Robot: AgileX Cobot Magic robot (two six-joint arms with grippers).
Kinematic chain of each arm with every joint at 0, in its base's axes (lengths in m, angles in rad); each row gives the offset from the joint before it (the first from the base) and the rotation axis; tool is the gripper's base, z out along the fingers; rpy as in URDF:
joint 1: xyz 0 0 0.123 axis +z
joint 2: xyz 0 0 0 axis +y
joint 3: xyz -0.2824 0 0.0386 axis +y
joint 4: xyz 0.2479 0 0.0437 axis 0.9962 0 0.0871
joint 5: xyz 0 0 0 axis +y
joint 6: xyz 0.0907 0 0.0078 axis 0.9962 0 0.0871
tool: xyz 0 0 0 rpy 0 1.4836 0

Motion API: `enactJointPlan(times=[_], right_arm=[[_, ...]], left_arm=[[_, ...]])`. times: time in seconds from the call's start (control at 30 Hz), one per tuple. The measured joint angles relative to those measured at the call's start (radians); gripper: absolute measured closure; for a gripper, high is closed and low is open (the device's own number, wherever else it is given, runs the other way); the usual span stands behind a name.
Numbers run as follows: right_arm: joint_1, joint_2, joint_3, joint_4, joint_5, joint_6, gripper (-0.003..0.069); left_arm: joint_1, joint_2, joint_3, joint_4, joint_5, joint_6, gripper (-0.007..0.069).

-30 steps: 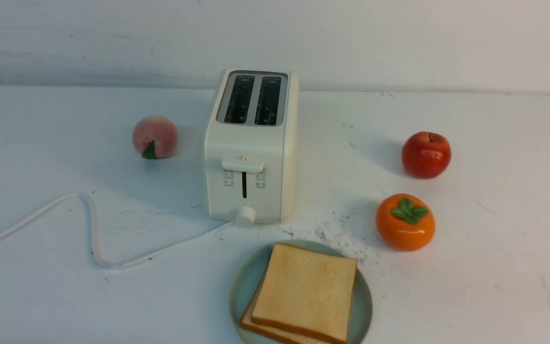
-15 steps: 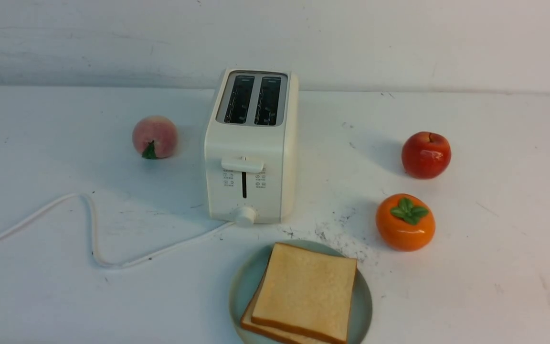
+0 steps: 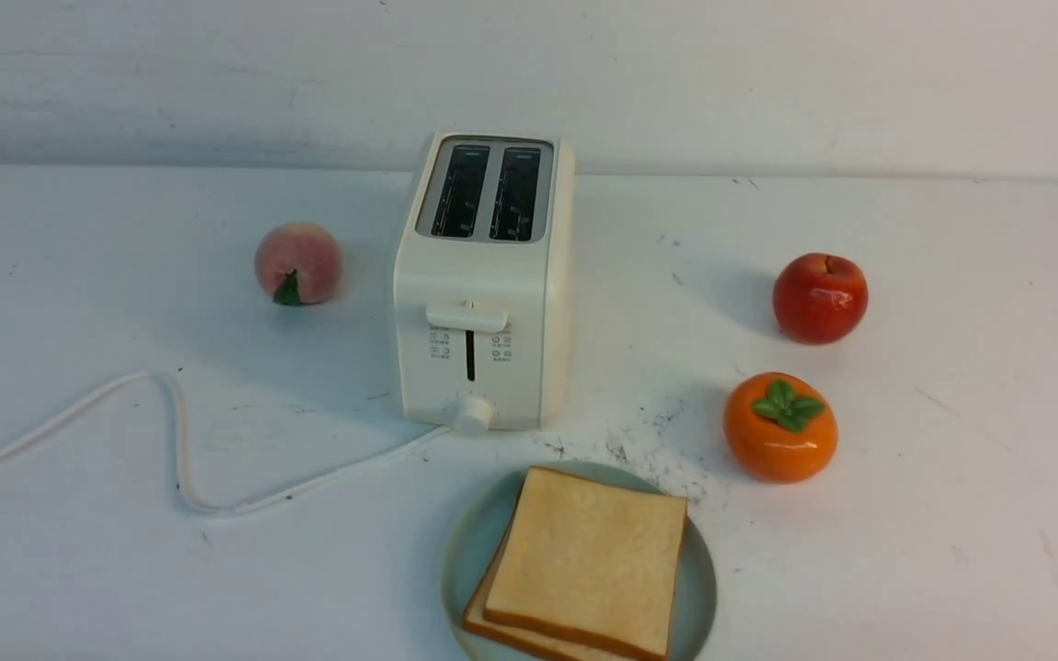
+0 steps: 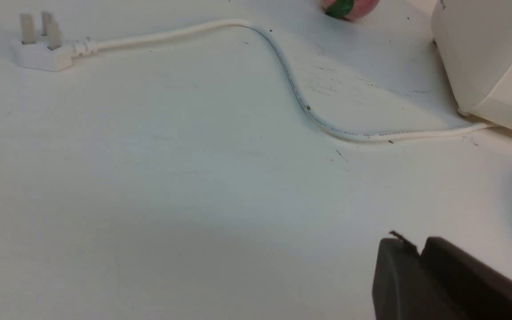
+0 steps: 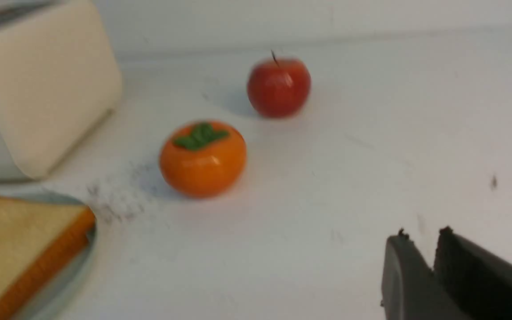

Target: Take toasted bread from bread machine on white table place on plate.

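Two slices of toasted bread [image 3: 584,560] lie stacked on the pale teal plate [image 3: 461,560] at the front of the white table [image 3: 951,514]. The cream bread machine [image 3: 483,294] stands behind the plate, and both its dark slots show no bread. Neither arm appears in the front view. My left gripper [image 4: 416,242] hovers over bare table well in front of the bread machine, its jaws together and holding nothing. My right gripper [image 5: 422,238] hangs over bare table, right of the plate [image 5: 78,271] and toasted bread [image 5: 11,240], with a narrow gap between its tips and nothing in it.
A peach [image 3: 298,263] sits left of the bread machine. A red apple [image 3: 819,297] and an orange persimmon [image 3: 780,427] sit to its right. The white cord [image 3: 180,459] loops across the left front and ends in a plug [image 4: 38,49]. A wall closes the back.
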Motion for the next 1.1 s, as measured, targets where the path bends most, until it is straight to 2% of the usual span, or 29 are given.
enactJointPlan(times=[0.07, 0.17, 1.1], right_arm=[[-0.003, -0.036, 0.0, 0.0, 0.095, 0.0, 0.0545], [-0.005, -0.087, -0.004, 0.001, 0.129, 0.0, 0.0543], [-0.006, -0.095, -0.008, -0.026, 0.146, 0.0, 0.0519]], left_arm=[[0.0, 0.0, 0.0, 0.0, 0.0, 0.0, 0.0557], [0.0, 0.0, 0.0, 0.0, 0.0, 0.0, 0.0552], [0.0, 0.0, 0.0, 0.0, 0.003, 0.0, 0.0533]])
